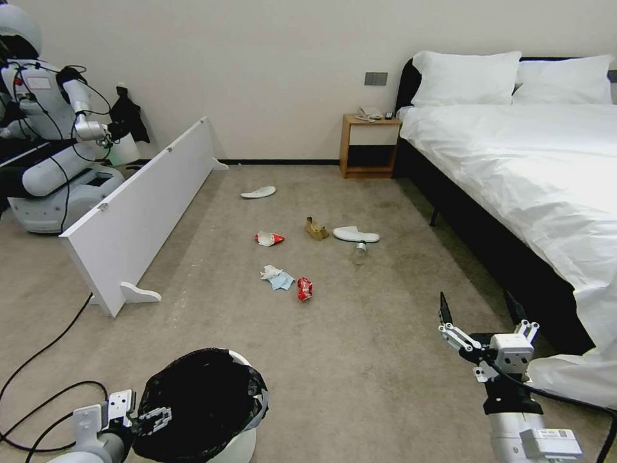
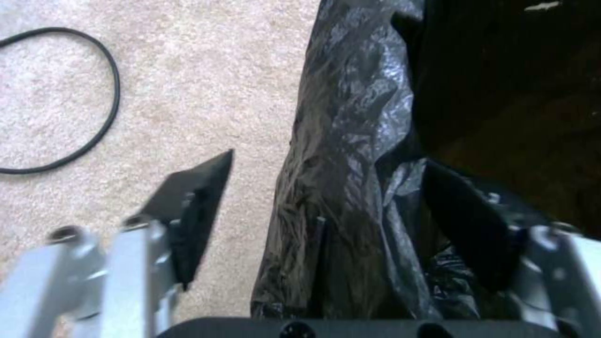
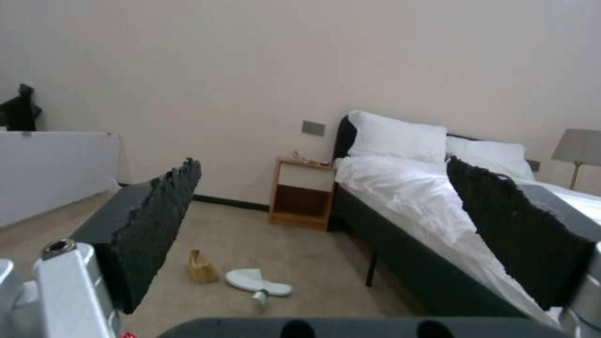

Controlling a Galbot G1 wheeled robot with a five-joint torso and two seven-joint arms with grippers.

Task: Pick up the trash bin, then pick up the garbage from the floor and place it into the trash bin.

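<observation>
Trash bin (image 1: 212,402) at lower left of head view, black liner over rim. Left gripper (image 1: 138,411) at its rim; in the wrist view the rim and bag (image 2: 350,188) sit between the fingers (image 2: 194,206), one outside, one inside — can't tell if clamped. Right gripper (image 1: 488,321) lower right, near bed (image 1: 514,167), fingers (image 3: 157,225) spread wide, empty. Garbage mid-frame on carpet: red can (image 1: 304,289), tissue (image 1: 277,277), wrapper (image 1: 268,238), brown bag (image 1: 315,228), slipper (image 1: 355,234), bottle (image 1: 360,249).

Beige carpet (image 1: 385,334) carries slippers (image 1: 355,234), a paper bag (image 1: 315,228), can (image 1: 304,289), wrapper (image 1: 269,238), tissue (image 1: 277,277) and bottle (image 1: 360,247), all well ahead of the jaws.
</observation>
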